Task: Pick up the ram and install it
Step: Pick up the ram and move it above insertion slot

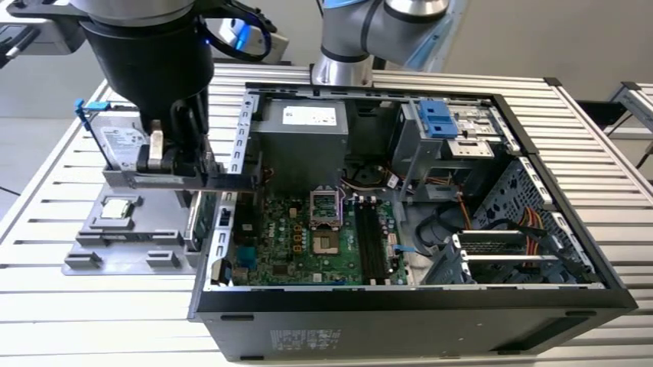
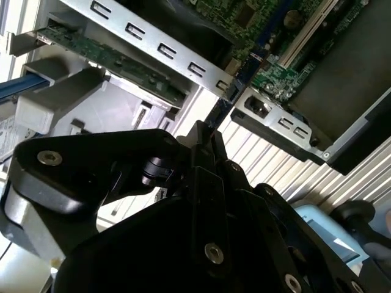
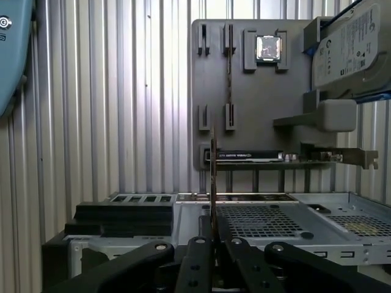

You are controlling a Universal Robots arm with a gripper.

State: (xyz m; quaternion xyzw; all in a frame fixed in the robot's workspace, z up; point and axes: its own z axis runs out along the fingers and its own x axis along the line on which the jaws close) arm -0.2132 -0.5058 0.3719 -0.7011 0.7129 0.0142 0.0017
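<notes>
Gripper (image 3: 212,237) is clamped on the ram (image 3: 212,177), and in the first wrist view the stick juts out from between the fingers edge-on, just a thin line. The second wrist view gives it as a dark bluish strip (image 2: 225,104) poking past the fingertips (image 2: 201,131) toward the metal edge of the computer case (image 2: 183,67).

Ahead of the gripper lies the gray tray (image 3: 256,97). It holds a square processor chip (image 3: 267,47), a silver hard drive (image 3: 348,52) propped in a corner and cut off by the picture's edge, and a green card (image 3: 275,160) standing on its side nearest the gripper.

In the exterior view the gripper hangs right at the case's side wall, tray on one side, open case (image 1: 571,191) on the other. Inside the case sit the motherboard (image 1: 306,241), a gray power supply (image 1: 306,134) and the long black slots (image 1: 372,248), well apart from the gripper. From this angle the ram itself shows only as a thin dark strip, so how far it sits above the tray is hard to make out.
</notes>
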